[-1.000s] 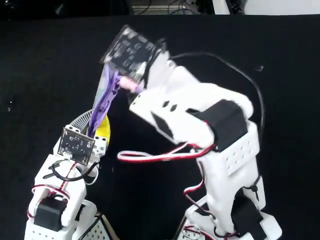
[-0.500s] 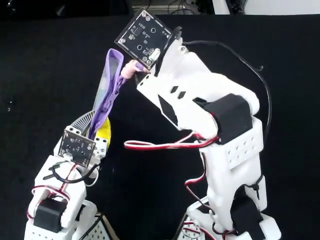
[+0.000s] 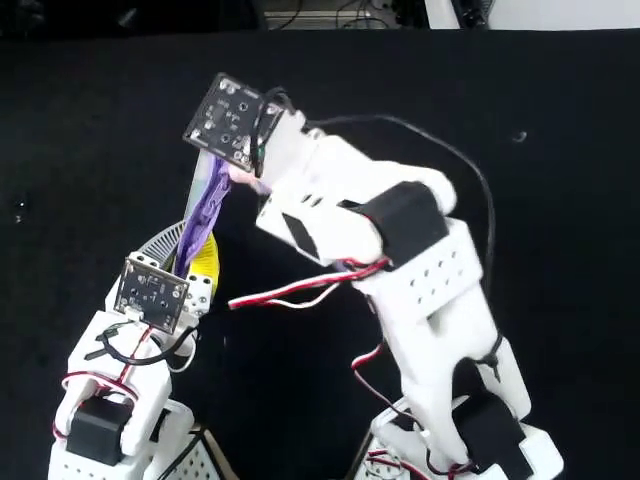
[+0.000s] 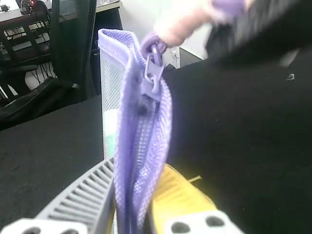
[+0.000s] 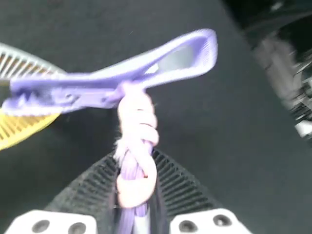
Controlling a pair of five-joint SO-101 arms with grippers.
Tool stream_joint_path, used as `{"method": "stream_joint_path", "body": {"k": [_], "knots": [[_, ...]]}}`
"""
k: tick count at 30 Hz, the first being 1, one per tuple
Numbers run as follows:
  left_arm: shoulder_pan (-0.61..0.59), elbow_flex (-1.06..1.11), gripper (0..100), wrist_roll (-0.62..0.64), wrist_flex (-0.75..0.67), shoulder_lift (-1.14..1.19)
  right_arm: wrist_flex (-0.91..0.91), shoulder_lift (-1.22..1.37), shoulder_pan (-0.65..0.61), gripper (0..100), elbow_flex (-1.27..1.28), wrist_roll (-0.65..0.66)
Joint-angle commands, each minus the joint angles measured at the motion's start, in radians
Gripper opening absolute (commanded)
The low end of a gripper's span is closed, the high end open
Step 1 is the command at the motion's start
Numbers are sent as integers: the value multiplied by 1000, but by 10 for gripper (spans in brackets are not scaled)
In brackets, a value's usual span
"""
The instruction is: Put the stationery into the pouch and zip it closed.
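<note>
- My left pincer (image 4: 130, 217) is clamping the purple pouch (image 4: 141, 141) by its near end.
- My right pincer (image 5: 134, 195) is pinching the pink zipper pull (image 5: 137, 126) at the far end.
- Black table (image 3: 560, 150) is lying open around both pincers, with a chair (image 4: 73, 44) beyond.

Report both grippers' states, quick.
Left gripper: shut on the purple pouch.
Right gripper: shut on the pouch's pink braided zipper pull.

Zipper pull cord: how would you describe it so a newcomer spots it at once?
Over the black table, a purple mesh pouch stands up from the left gripper. At its top end, a cord runs from the zipper slider into the jaws of the right gripper. It alone is pink, twisted and rope-like.
</note>
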Motion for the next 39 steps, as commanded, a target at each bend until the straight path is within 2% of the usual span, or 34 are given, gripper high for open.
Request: {"method": "stream_joint_path", "body": {"k": [1,9,16,20,23,28,31,35,39], "knots": [[15,22,27,-8,3,0,20,-15,-20,12,94,-17],[16,30,27,-8,-2,0,-6,-16,-20,21,180,-20],[16,30,27,-8,-2,0,-83,-15,-25,141,180,-52],[16,30,27,-8,0,0,-101,-10,-26,120,183,-52],[16,28,27,-8,2,0,-103,-13,-21,5,185,-60],[16,28,27,-8,0,0,-101,-16,-21,20,223,-61],[15,30,27,-8,0,0,-141,-19,-25,32,286,-112],[13,33,27,-8,0,0,-238,-116,-25,80,401,-143],[8,28,27,-8,0,0,-307,-318,-25,110,533,-144]]}}
